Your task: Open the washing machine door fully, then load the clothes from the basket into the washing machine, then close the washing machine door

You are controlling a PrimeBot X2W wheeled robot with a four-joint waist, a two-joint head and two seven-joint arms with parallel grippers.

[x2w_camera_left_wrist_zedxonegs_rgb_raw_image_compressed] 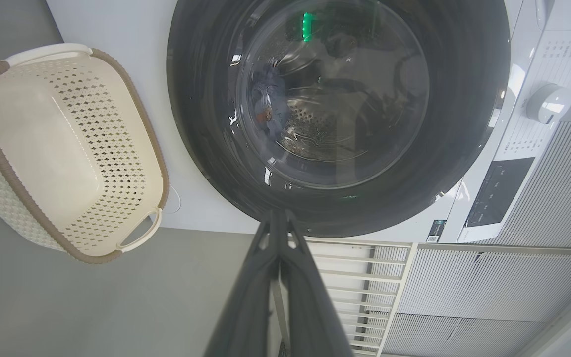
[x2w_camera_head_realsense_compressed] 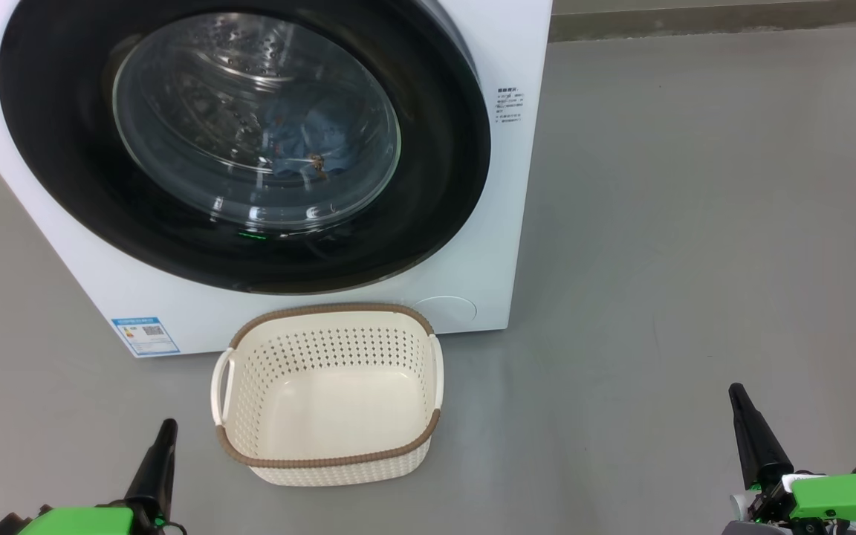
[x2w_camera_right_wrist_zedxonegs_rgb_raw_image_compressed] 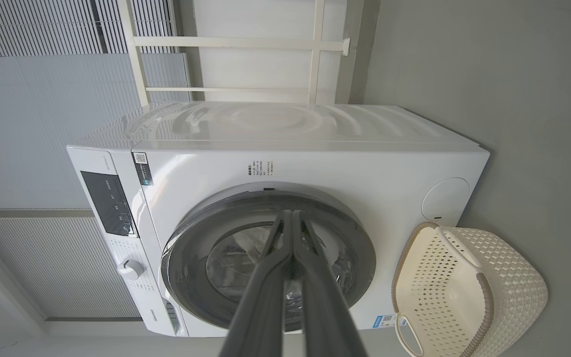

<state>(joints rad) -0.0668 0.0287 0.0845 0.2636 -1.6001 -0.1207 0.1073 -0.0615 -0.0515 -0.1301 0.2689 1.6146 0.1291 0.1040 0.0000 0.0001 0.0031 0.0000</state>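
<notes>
The white washing machine (x2w_camera_head_realsense_compressed: 502,223) stands ahead with its round black-ringed door (x2w_camera_head_realsense_compressed: 64,148) flat against the front. Through the glass I see light-blue clothes (x2w_camera_head_realsense_compressed: 309,141) lying in the steel drum. The cream basket (x2w_camera_head_realsense_compressed: 324,394) sits on the floor right before the machine, with nothing in it. My left gripper (x2w_camera_head_realsense_compressed: 166,431) is shut at the lower left, left of the basket and well short of it. My right gripper (x2w_camera_head_realsense_compressed: 737,397) is shut at the lower right, far from basket and machine. In the wrist views the left gripper (x2w_camera_left_wrist_zedxonegs_rgb_raw_image_compressed: 278,216) and right gripper (x2w_camera_right_wrist_zedxonegs_rgb_raw_image_compressed: 293,216) show fingers pressed together, holding nothing.
Grey floor (x2w_camera_head_realsense_compressed: 695,223) stretches to the right of the machine. A blue label sticker (x2w_camera_head_realsense_compressed: 144,336) marks the machine's lower left corner. A control panel with a white dial (x2w_camera_left_wrist_zedxonegs_rgb_raw_image_compressed: 545,103) is on the machine's top front. White railing (x2w_camera_right_wrist_zedxonegs_rgb_raw_image_compressed: 236,44) stands behind the machine.
</notes>
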